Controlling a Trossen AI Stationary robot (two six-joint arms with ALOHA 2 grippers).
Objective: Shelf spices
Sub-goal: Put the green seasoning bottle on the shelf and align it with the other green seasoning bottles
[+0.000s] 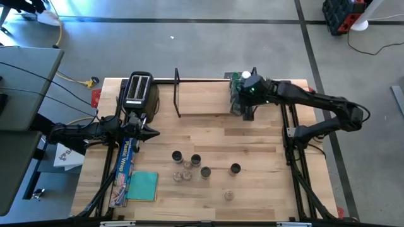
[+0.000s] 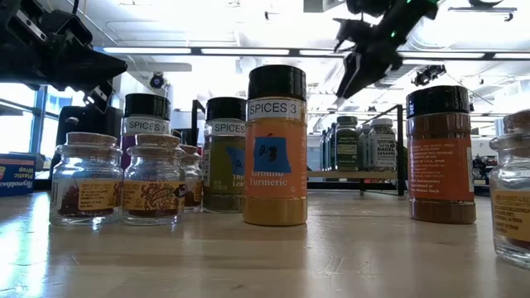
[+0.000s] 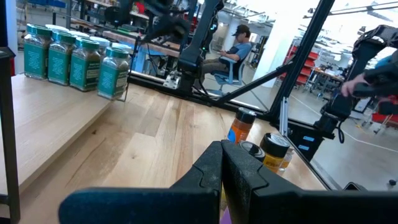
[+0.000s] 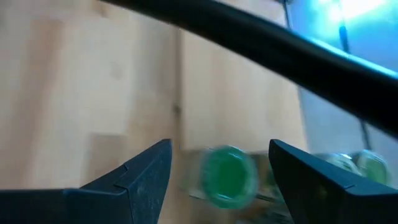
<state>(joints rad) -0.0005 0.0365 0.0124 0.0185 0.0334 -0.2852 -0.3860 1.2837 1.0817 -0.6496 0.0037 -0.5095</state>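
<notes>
Green-lidded spice jars stand upright in a row at the right end of the light wooden shelf — dark-lidded and small glass jars stand scattered on the table in front

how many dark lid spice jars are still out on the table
4 dark-lidded jars: three bunched near the middle of the table, at and, and one apart on the right arm's side. The glass jars beside them aren't counted. None looks hidden.

We see a pale matt wood table, clear glossy glass jars with cork tops, glossy black plastic lids, and a shiny metal toaster.
</notes>
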